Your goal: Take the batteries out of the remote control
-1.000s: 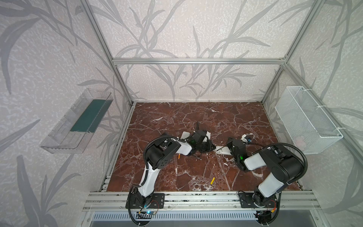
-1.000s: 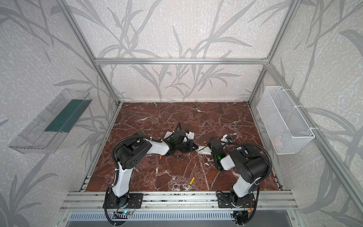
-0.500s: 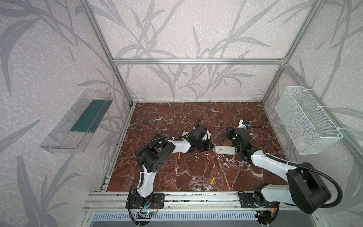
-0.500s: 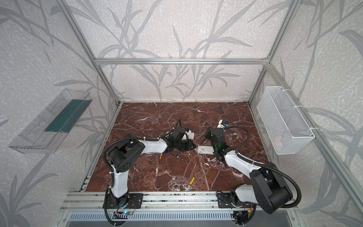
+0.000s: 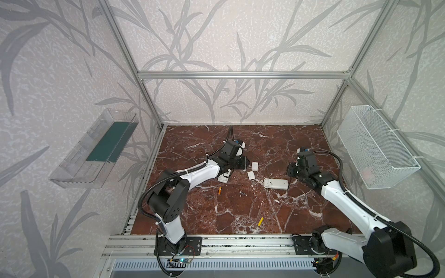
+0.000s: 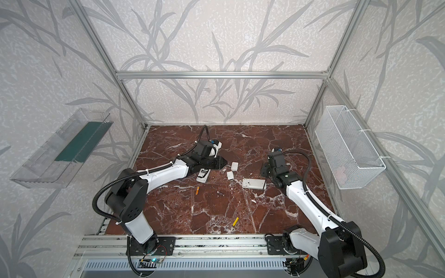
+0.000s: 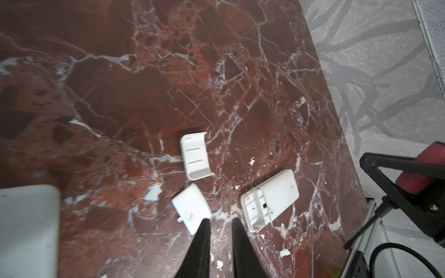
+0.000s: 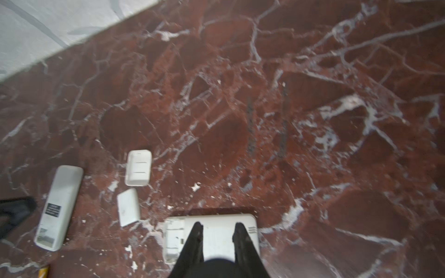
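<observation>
Slim remote (image 5: 223, 178) half hidden beneath left arm (image 5: 199, 173)

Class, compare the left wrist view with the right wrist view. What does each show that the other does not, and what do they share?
Only the left wrist view shows the red handle of the screwdriver at the frame's edge, and a strip of the white mesh basket.

Only the right wrist view shows the black label on the slim remote, and a yellow-orange battery cut off by the frame's edge.

Both show the marble table, the ribbed cover, the plain cover and the wide remote with its battery bay open.
</observation>
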Available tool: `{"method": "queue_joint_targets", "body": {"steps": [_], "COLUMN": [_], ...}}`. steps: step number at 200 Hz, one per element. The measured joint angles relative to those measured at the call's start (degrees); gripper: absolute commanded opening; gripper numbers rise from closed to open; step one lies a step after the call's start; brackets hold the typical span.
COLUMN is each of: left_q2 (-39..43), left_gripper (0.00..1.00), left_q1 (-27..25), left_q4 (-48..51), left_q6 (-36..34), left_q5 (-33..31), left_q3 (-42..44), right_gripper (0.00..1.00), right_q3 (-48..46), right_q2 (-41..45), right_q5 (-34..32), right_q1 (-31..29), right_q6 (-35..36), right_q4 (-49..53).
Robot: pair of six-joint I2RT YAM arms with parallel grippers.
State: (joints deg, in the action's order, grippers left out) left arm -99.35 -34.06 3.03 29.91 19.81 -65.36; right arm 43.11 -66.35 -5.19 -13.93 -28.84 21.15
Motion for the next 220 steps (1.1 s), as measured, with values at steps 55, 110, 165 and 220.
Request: {"method": "queue_joint_targets", "body": {"steps": [55,110,165,220], "left_q2": [3.0,7.3,10.4,18.7], "left_gripper": [0.20,0.20,0.23,0.40], "left_q1": [5.6,9.2,12.3,16.2], "left_q4": [2.2,3.4,5.6,9.0], "left_q6": [-0.5,-0.8,-2.2,-8.4], "left_q5": [-0.7,-2.1,-4.3,-14.0], "left_q3": [5.5,8.9,9.7,9.7], "right_gripper": [0.03,0.38,0.60,0.69], "right_q3": [3.8,8.8,8.7,8.4], "right_q2": [-14.6,-28.4,-27.7,-16.0], "right_q5": [1.4,3.2,2.6,-0.9], "right_q1": [9.4,9.9,9.9,9.9], "right_q6": [3.1,3.5,4.7,7.4], "right_q4": [9.4,10.4,11.2,14.0]}}
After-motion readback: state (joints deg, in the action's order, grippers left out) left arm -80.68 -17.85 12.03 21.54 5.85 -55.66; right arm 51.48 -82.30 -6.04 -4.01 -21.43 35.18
